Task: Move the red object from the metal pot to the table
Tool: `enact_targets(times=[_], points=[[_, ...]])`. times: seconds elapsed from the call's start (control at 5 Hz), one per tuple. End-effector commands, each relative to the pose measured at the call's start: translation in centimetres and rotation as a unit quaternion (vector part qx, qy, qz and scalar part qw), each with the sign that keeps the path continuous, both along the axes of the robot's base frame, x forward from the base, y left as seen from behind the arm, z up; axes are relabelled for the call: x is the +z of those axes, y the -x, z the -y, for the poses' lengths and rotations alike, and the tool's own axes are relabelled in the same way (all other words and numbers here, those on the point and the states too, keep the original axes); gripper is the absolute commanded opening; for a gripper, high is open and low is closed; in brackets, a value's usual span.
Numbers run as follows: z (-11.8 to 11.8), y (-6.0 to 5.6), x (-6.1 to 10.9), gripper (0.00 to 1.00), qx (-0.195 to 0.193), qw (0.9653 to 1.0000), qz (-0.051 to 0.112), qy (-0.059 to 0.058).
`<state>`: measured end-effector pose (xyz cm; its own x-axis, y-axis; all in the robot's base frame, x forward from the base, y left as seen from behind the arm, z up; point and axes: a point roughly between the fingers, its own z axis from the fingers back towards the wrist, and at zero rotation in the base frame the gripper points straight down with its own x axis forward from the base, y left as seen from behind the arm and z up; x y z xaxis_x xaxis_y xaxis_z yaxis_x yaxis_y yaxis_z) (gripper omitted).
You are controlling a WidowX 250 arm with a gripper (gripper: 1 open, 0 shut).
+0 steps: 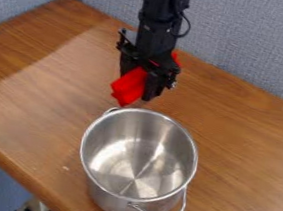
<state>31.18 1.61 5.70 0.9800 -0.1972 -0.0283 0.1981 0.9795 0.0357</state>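
Bare table (50,63) left of pot (136,163)

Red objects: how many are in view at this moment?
1. The red object is clamped in the gripper, above the table behind the metal pot, which looks empty.
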Motion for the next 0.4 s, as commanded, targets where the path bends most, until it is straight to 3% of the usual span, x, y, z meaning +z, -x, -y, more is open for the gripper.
enact_targets(times=[0.0,0.2], points=[[0.55,-1.16,2.04,0.0,-0.005,0.9992,0.04,0.001],[0.74,-1.3,2.07,0.0,-0.005,0.9991,0.042,0.002]])
